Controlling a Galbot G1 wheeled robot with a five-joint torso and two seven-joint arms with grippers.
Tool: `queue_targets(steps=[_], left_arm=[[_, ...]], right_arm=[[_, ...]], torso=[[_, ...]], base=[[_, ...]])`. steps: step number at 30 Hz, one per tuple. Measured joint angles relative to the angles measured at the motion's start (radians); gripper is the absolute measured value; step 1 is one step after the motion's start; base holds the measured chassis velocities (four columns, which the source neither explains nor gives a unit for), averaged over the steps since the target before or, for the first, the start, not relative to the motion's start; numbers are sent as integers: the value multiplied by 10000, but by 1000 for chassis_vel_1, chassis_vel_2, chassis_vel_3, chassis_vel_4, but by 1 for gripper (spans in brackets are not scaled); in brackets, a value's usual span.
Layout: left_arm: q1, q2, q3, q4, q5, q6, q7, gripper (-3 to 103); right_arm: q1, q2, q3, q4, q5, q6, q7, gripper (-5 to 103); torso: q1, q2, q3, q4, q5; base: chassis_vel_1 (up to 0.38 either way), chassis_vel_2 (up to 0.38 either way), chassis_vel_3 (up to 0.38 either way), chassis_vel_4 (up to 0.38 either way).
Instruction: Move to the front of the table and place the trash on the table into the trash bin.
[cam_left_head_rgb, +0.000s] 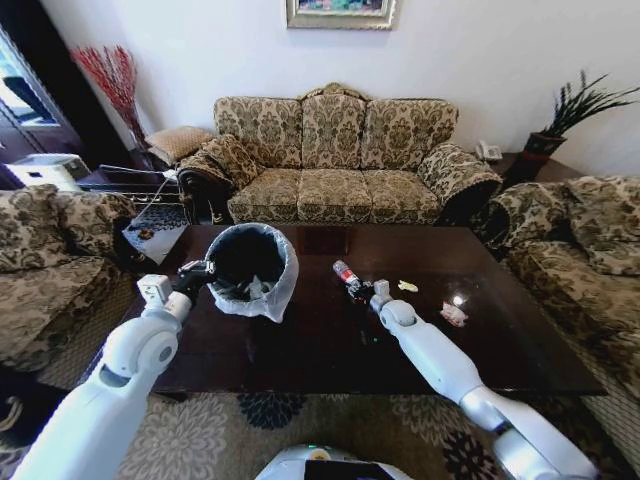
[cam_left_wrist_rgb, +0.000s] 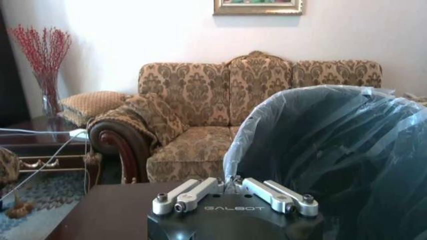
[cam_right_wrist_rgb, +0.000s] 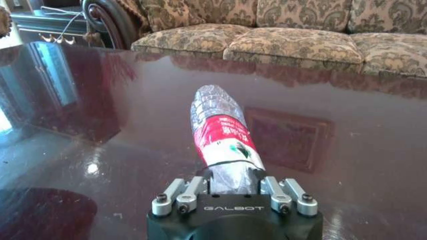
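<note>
The black trash bin (cam_left_head_rgb: 250, 262) with its white bag stands on the left part of the dark table (cam_left_head_rgb: 300, 345). My left gripper (cam_left_head_rgb: 199, 271) is at the bin's left rim. In the left wrist view that gripper (cam_left_wrist_rgb: 231, 184) is shut on the edge of the bag of the bin (cam_left_wrist_rgb: 333, 150). A clear bottle (cam_left_head_rgb: 345, 272) with a red label lies near the table's middle. My right gripper (cam_left_head_rgb: 363, 290) is at its near end. The right wrist view has the gripper (cam_right_wrist_rgb: 233, 184) shut on the bottle (cam_right_wrist_rgb: 220, 127). A yellowish scrap (cam_left_head_rgb: 407, 286) and a small wrapper (cam_left_head_rgb: 453, 314) lie to the right.
A patterned sofa (cam_left_head_rgb: 335, 160) stands behind the table, with armchairs at the left (cam_left_head_rgb: 45, 260) and right (cam_left_head_rgb: 585, 250). A side table with red twigs (cam_left_head_rgb: 110, 75) is at the far left, a potted plant (cam_left_head_rgb: 575, 110) at the far right. A rug (cam_left_head_rgb: 270, 420) lies under the table's near edge.
</note>
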Motion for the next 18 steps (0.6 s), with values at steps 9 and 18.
queue_targets(steps=[9, 18], left_arm=[[230, -49, -68, -255, 33, -128, 58, 2], [420, -35, 79, -484, 209, -129, 154, 2]], right_arm=[[-392, -228, 461, 1658, 57, 176, 852, 13], [24, -1437, 673, 6121, 1610, -287, 1793, 10]], torso=[[4, -1, 4, 3, 4], [3, -1, 3, -4, 0]], base=[[0, 0, 0, 0], [0, 0, 0, 0]])
